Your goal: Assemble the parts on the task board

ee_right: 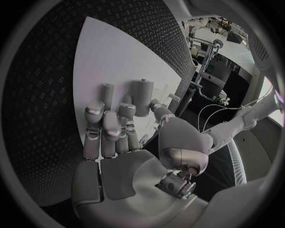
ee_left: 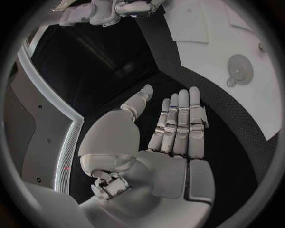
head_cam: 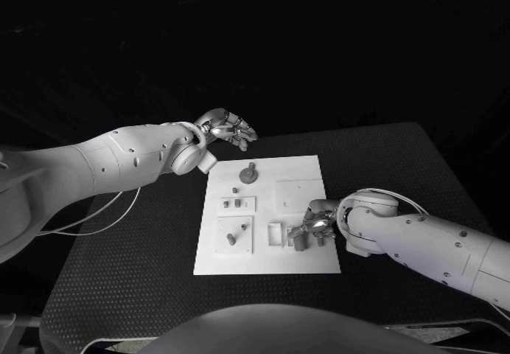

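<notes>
The white task board point(head_cam: 303, 173) lies mid-table. On it are a round disc part point(head_cam: 247, 175), two small blocks point(head_cam: 236, 197) and pegs in a tray recess point(head_cam: 236, 234). My left hand point(head_cam: 226, 128) hovers past the board's far left corner, fingers spread and empty; the left wrist view shows this hand point(ee_left: 172, 137) flat, with the disc point(ee_left: 240, 69) on the board point(ee_left: 202, 28) beyond it. My right hand point(head_cam: 317, 223) rests over the board's right side at two upright pegs point(head_cam: 302, 240). In the right wrist view its thumb and fingertips point(ee_right: 126, 111) flank the thicker peg point(ee_right: 142, 96); a firm pinch is unclear.
The board sits on a black textured mat point(head_cam: 127, 280) with free room on both sides. A thin cable point(head_cam: 101, 217) runs over the mat under my left arm. A raised square pad point(head_cam: 295, 193) sits on the board's right half. My right arm point(ee_left: 101, 12) shows in the left wrist view.
</notes>
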`<state>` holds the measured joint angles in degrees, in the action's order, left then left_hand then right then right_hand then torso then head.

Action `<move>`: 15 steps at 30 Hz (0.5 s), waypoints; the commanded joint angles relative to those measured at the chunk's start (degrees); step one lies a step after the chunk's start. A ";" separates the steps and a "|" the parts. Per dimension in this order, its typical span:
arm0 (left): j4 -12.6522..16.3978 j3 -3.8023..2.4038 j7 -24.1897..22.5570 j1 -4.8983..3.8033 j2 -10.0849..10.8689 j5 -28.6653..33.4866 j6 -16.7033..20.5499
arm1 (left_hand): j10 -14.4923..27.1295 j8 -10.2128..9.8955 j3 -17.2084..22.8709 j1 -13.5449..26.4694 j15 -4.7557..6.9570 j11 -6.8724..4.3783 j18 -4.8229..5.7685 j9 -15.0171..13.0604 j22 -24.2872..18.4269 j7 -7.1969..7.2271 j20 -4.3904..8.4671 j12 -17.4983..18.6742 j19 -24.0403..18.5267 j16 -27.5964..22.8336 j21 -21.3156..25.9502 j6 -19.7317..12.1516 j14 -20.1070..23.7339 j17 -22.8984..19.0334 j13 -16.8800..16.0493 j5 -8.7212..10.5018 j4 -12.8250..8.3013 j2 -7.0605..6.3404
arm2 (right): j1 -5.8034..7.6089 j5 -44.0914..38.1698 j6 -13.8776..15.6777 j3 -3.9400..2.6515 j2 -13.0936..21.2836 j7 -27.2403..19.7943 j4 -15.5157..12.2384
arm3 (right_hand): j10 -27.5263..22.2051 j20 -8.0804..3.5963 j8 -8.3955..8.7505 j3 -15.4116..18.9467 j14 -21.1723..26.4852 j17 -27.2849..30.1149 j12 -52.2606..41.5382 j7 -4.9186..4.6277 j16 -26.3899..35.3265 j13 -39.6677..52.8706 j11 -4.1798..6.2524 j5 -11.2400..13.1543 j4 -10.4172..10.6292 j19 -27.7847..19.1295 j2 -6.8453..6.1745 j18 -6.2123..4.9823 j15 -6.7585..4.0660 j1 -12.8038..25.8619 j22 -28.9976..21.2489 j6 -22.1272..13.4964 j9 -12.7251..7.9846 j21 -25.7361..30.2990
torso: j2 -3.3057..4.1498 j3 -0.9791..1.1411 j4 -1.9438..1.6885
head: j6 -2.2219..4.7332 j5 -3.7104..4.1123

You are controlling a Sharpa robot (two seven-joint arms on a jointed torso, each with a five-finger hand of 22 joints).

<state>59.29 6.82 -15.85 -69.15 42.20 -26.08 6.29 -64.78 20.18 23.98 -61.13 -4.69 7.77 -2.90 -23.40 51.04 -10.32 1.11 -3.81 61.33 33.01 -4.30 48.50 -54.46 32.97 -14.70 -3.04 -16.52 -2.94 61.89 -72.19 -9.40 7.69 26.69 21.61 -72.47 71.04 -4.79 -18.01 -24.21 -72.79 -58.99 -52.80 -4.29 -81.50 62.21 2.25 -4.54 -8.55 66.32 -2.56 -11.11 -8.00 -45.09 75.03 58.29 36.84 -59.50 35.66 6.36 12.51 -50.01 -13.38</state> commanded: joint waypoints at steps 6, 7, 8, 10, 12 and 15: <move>0.10 -0.03 -0.01 -0.04 0.07 0.32 -0.96 | 0.15 0.08 0.11 0.58 -0.01 0.05 -0.79 0.06 -0.09 0.02 -0.12 -0.19 0.02 -0.32 0.19 -0.20 -0.27 0.10 0.09 0.11 0.29 -0.03 | -0.56 -1.18 0.49 0.44 0.91 1.23 -0.46 | -0.17 0.78 1.34 -1.90 -0.93 -0.45 -0.65 0.15 0.49 -0.36 -0.13 -0.39 -6.02 0.42 5.28 -3.89 -0.12 -1.05 0.74 1.03 0.02 -0.37 | 0.02 -0.06 0.03 | 0.01 -0.21; 0.06 -0.03 0.03 -0.04 0.08 0.32 -0.99 | 0.15 0.08 0.11 0.59 -0.01 0.05 -0.79 0.06 -0.09 0.02 -0.12 -0.19 0.02 -0.32 0.19 -0.20 -0.27 0.10 0.09 0.11 0.29 -0.03 | -0.55 -0.89 0.65 0.44 1.15 1.24 -0.79 | -0.15 0.86 1.37 -2.01 -0.94 -0.45 -0.70 0.09 0.54 -0.40 -0.04 -0.41 -6.55 0.44 5.70 -3.89 -0.10 -0.84 0.75 1.10 0.04 -0.38 | 0.03 -0.05 0.03 | 0.01 -0.23; -0.02 -0.03 0.06 -0.04 0.07 0.32 -1.03 | 0.15 0.08 0.11 0.59 -0.01 0.05 -0.79 0.06 -0.09 0.02 -0.12 -0.19 0.02 -0.33 0.19 -0.20 -0.27 0.10 0.10 0.11 0.29 -0.03 | -0.55 -0.22 0.86 0.43 1.43 1.27 -1.11 | -0.13 0.93 1.40 -2.16 -0.98 -0.51 -0.74 0.08 0.58 -0.44 -0.02 -0.43 -7.16 0.47 6.05 -3.89 -0.11 -0.71 0.77 1.20 0.07 -0.40 | 0.03 -0.06 0.03 | 0.01 -0.22; -0.11 -0.02 0.17 -0.04 0.13 0.32 -1.01 | 0.16 0.08 0.11 0.60 -0.01 0.05 -0.79 0.07 -0.09 0.02 -0.12 -0.19 0.02 -0.34 0.19 -0.21 -0.27 0.11 0.10 0.11 0.29 -0.04 | -0.51 1.38 0.72 0.43 1.95 1.39 -1.80 | -0.08 1.01 1.43 -2.35 -1.08 -0.63 -0.79 0.11 0.59 -0.50 -0.02 -0.45 -7.74 0.50 6.41 -3.89 -0.11 -0.52 0.77 1.32 0.10 -0.42 | 0.04 -0.07 0.01 | 0.01 -0.29; -0.20 -0.02 0.55 -0.04 0.17 0.32 -1.23 | 0.16 0.08 0.12 0.62 -0.01 0.05 -0.79 0.07 -0.09 0.02 -0.12 -0.19 0.01 -0.35 0.19 -0.21 -0.26 0.12 0.10 0.11 0.28 -0.05 | -0.20 3.63 0.43 0.43 2.54 1.46 -2.58 | -0.06 1.05 1.44 -2.50 -1.08 -0.60 -0.82 0.12 0.63 -0.54 0.00 -0.46 -7.95 0.51 6.68 -3.89 -0.11 -0.50 0.78 1.40 0.12 -0.43 | 0.04 -0.03 0.02 | 0.01 -0.34; -0.18 -0.01 0.62 -0.04 0.23 0.32 -1.37 | 0.18 0.07 0.11 0.68 -0.02 0.06 -0.78 0.08 -0.10 0.01 -0.13 -0.18 -0.01 -0.38 0.20 -0.22 -0.25 0.14 0.11 0.11 0.29 -0.06 | 0.59 6.04 0.29 0.42 3.17 1.64 -3.57 | -0.02 1.14 1.43 -2.54 -1.12 -0.64 -0.84 0.14 0.66 -0.58 0.01 -0.44 -7.95 0.51 6.84 -3.89 -0.09 -0.27 0.79 1.55 0.14 -0.44 | 0.05 -0.04 0.03 | 0.01 -0.44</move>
<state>59.03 6.83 -15.38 -69.14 42.43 -26.08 5.97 -64.78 20.18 23.98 -61.13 -4.69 7.76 -2.64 -23.41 51.01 -10.32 1.12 -3.81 61.33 33.01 -4.30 48.50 -54.46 33.02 -14.66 -3.04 -16.52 -2.94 62.26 -69.72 -8.28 8.04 29.54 21.82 -75.64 71.15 -4.04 -16.17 -21.82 -73.33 -59.62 -53.27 -4.16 -81.06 61.68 2.14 -4.78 -11.34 66.82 2.36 -11.12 -7.74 -44.10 75.03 59.41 36.70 -59.70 35.70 6.31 12.54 -50.01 -13.74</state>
